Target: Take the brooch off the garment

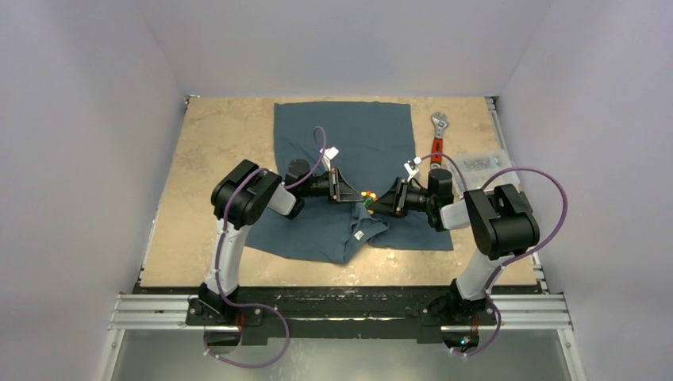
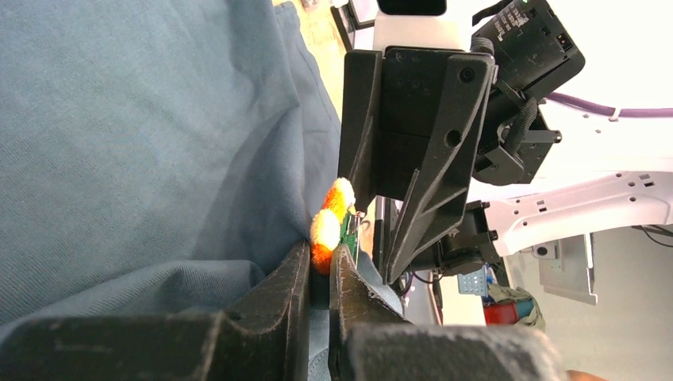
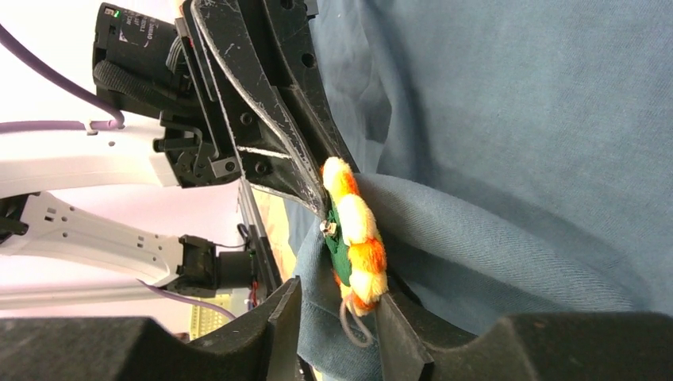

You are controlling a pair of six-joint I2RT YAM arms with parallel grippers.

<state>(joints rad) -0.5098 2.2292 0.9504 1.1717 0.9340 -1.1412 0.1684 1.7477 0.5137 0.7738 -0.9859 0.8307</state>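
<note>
The dark slate-blue garment point(image 1: 357, 135) lies spread on the table, bunched up at its middle. The small yellow-orange brooch point(image 1: 367, 196) sits on that raised fold between my two grippers. My left gripper point(image 1: 354, 193) is shut on a fold of the garment point(image 2: 159, 143) right beside the brooch point(image 2: 327, 226), whose lower edge touches the left gripper's tips point(image 2: 321, 258). My right gripper point(image 1: 375, 205) comes from the opposite side. In the right wrist view its jaws point(image 3: 337, 295) are part open around the brooch's lower end point(image 3: 359, 230) with a fold of cloth point(image 3: 516, 119) in between.
A red-handled wrench point(image 1: 437, 139) lies just right of the shirt. A clear bag of small parts point(image 1: 480, 163) lies further right. The shirt's white neck tag point(image 1: 359, 236) shows near its front edge. Grey walls enclose the table on three sides.
</note>
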